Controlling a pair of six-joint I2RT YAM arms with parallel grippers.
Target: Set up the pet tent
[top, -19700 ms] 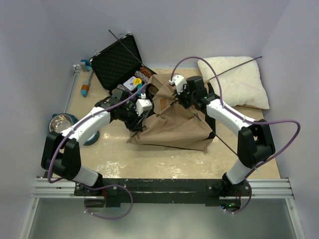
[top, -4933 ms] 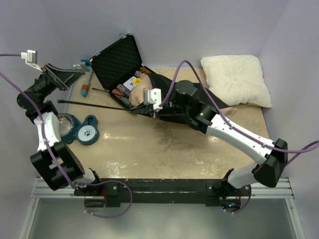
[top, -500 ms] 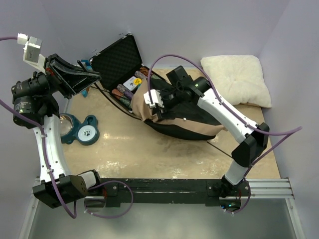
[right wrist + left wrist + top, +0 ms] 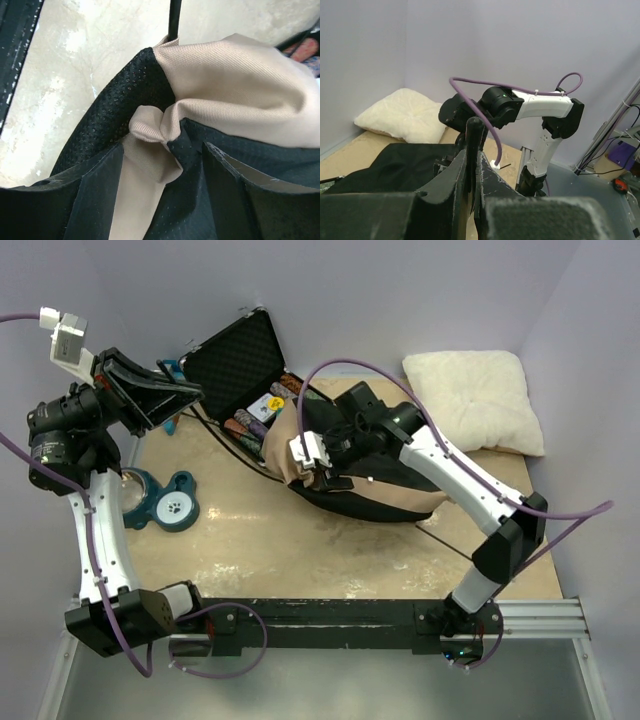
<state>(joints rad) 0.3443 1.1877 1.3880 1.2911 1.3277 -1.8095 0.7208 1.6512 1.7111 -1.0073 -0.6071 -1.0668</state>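
Observation:
The pet tent (image 4: 385, 495) lies half-raised mid-table, tan canvas over a black floor panel (image 4: 350, 508). My right gripper (image 4: 325, 475) is at its left corner. In the right wrist view the right gripper (image 4: 162, 150) is open, its fingers (image 4: 97, 195) straddling a bunched fold of tan fabric (image 4: 150, 127) and black mesh (image 4: 125, 95). A thin dark pole (image 4: 174, 17) runs into that corner. My left gripper (image 4: 190, 393) is raised high at the far left. It is shut on the outer end of a pole (image 4: 235, 440), seen between the left gripper's (image 4: 472, 155) fingers.
An open black hard case (image 4: 235, 360) with coloured chips stands behind the tent. A white pillow (image 4: 475, 400) lies at the back right. A metal bowl (image 4: 125, 485) and a blue paw-print dish (image 4: 177, 507) sit at the left. Another pole end (image 4: 440, 537) sticks out to the tent's right.
The right gripper's jaws are closing around the tent's corner fold, and that wrist has dropped slightly. The left arm still holds the pole in about the same place.

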